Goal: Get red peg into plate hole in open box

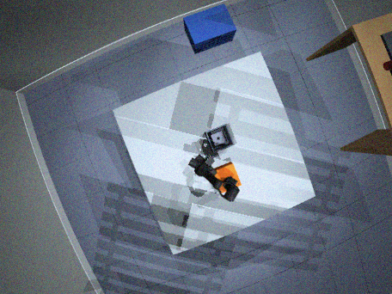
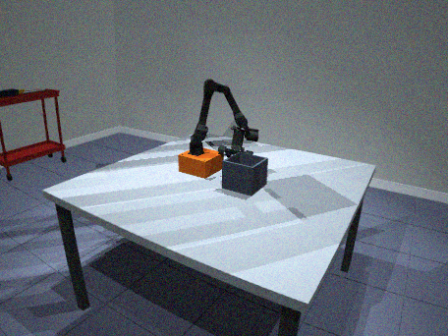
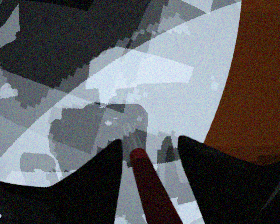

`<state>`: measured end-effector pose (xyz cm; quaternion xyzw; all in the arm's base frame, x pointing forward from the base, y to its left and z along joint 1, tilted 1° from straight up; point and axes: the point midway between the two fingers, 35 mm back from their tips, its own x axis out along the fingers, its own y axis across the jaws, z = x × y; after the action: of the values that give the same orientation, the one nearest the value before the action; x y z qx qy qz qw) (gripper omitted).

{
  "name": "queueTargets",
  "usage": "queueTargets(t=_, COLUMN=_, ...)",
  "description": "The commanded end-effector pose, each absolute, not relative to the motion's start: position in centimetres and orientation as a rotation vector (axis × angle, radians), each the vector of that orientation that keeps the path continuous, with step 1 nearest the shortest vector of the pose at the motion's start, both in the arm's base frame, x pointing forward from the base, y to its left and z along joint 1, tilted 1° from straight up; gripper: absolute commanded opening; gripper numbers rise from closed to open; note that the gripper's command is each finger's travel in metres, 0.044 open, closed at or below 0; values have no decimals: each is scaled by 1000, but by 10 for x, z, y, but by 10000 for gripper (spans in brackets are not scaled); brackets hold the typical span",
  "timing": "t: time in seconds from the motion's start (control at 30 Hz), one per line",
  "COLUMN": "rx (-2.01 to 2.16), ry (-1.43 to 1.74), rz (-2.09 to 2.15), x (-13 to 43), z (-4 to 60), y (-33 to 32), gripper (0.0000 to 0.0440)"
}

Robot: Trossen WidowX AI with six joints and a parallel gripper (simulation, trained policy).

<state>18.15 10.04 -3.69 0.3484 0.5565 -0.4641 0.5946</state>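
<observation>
The red peg [image 3: 159, 192] shows only in my wrist feed, running from the middle of the frame toward 5 o'clock, between the fingers of the hand [image 1: 210, 152] [image 2: 237, 152] [image 3: 150, 143]. The fingers are partly spread, with a strip of daylight on either side of the peg, so I don't count it as pinched. I can't tell whether it stands or leans.

I'd expect it to handle as light and stiff, hardly fragile; if the surface is smooth, a round shaft could roll or pivot under a lopsided squeeze. I'd take it across the shaft, pads square to it, high enough to leave the lower end free for the hole.

From the top view I get what the others don't: the pale plate [image 1: 214, 142] with its dark central hole, inside the open box [image 1: 227, 147] [image 2: 237, 178]. There the hand sits at about 7 o'clock of the box, and the orange block [image 1: 232, 168] [image 2: 200, 166] under the arm at about 5. The exterior view hides the plate but gives me the height of the box walls and shows the hand low behind them, near the bench [image 1: 266, 151] [image 2: 196, 212] [image 3: 212, 65]. I'd want a generous lift before crossing that rim.
</observation>
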Motion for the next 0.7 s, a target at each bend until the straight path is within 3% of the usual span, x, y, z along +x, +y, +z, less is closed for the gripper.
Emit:
queueTargets(t=0.0, rx=799, ry=1315, rz=-1063, x=180, z=-43, y=104, gripper=114)
queueTargets(t=0.2, rx=822, ry=1329, rz=-1008, x=188, z=-47, y=114, gripper=7)
queueTargets(t=0.67, rx=927, ry=1290, rz=-942, x=207, z=-20, y=125, gripper=0)
